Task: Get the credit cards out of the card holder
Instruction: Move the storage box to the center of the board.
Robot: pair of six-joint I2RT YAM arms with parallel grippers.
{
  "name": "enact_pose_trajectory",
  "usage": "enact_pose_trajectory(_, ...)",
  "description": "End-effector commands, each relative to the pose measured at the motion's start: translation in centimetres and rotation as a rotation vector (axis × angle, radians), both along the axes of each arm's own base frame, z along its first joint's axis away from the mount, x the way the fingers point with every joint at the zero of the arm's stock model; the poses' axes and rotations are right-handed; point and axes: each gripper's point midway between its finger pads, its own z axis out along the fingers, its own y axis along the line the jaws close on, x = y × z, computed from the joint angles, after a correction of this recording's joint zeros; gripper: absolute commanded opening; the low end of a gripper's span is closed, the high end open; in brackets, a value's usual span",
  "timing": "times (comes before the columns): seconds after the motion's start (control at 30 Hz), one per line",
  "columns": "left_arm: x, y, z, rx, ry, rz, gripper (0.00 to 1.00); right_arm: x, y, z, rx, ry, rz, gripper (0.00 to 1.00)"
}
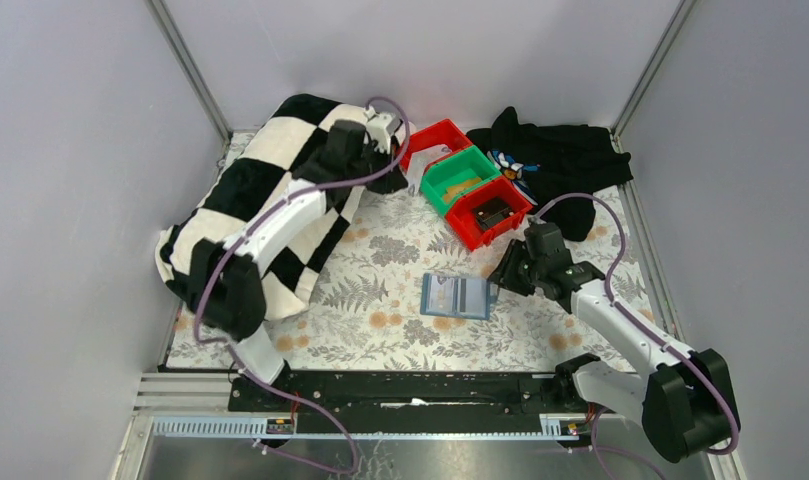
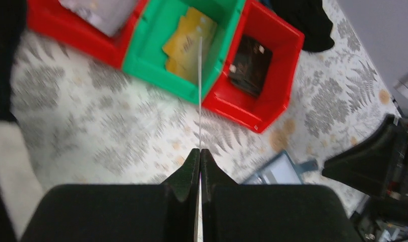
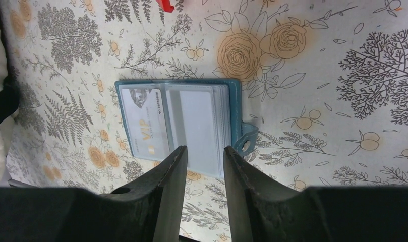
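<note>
Aloft, left gripper (image 2: 199, 150) pinches a card (image 2: 199, 91); right gripper (image 3: 205, 151) hovers over card holder (image 3: 196, 115)

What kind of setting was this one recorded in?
Probably a lab robot-data booth, not a home: plain grey walls, a left arm and right arm bolted to a black rail, and staged props, plastic bins on a floral cloth.
</note>
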Motion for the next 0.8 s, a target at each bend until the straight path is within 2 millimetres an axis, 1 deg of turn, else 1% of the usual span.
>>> enact_pose_trajectory(0.0, 4.0, 0.2, 0.8, -0.049, -0.039, -0.211, 0.00, 0.9, -0.5, 1.3, -0.038, -0.016, -0.007, 0.40)
enact_pose_trajectory(0.1, 7.9, 0.7, -0.3, -0.045, -0.031, -0.229, 0.00, 1.2, -0.2, 1.3, -0.035, 0.000, -0.006, 0.40)
enact_pose_trajectory(0.23, 12.1, 0.4, -0.9, -0.024, -0.107, -0.251, 0.00, 1.4, -0.1, 1.1, -0.039, 0.032, -0.008, 0.40)
enact_pose_trajectory(0.33, 15.0, 0.5, -2.2, -0.025, -0.130, -0.254, 0.00, 1.7, 0.1, 1.0, -0.046, 0.050, -0.008, 0.40)
enact_pose_trajectory(0.37, 15.7, 0.5, -2.6, -0.038, -0.133, -0.269, 0.00, 1.8, 0.0, 1.0, -0.051, 0.055, -0.007, 0.40)
enact_pose_trajectory(0.4, 16.2, 0.4, -2.6, -0.058, -0.143, -0.284, 0.00, 1.9, 0.0, 1.1, -0.055, 0.058, -0.007, 0.40)
enact_pose_trajectory(0.5, 18.0, 0.5, -3.2, -0.102, -0.167, -0.276, 0.00, 2.0, -0.1, 1.1, -0.068, 0.066, -0.012, 0.40)
enact_pose_trajectory(0.6, 19.1, 0.3, -3.9, -0.154, -0.175, -0.267, 0.00, 2.2, -0.2, 0.8, -0.079, 0.081, -0.014, 0.40)
enact_pose_trajectory(0.67, 19.9, 0.1, -4.6, -0.180, -0.178, -0.259, 0.00, 2.3, -0.1, 0.6, -0.084, 0.092, -0.014, 0.40)
enact_pose_trajectory(0.7, 20.4, -0.1, -5.6, -0.187, -0.164, -0.257, 0.00, 2.3, -0.1, 0.5, -0.084, 0.098, -0.015, 0.40)
enact_pose_trajectory(0.77, 20.9, -0.4, -6.5, -0.203, -0.147, -0.256, 0.00, 2.4, -0.1, 0.4, -0.086, 0.104, -0.017, 0.40)
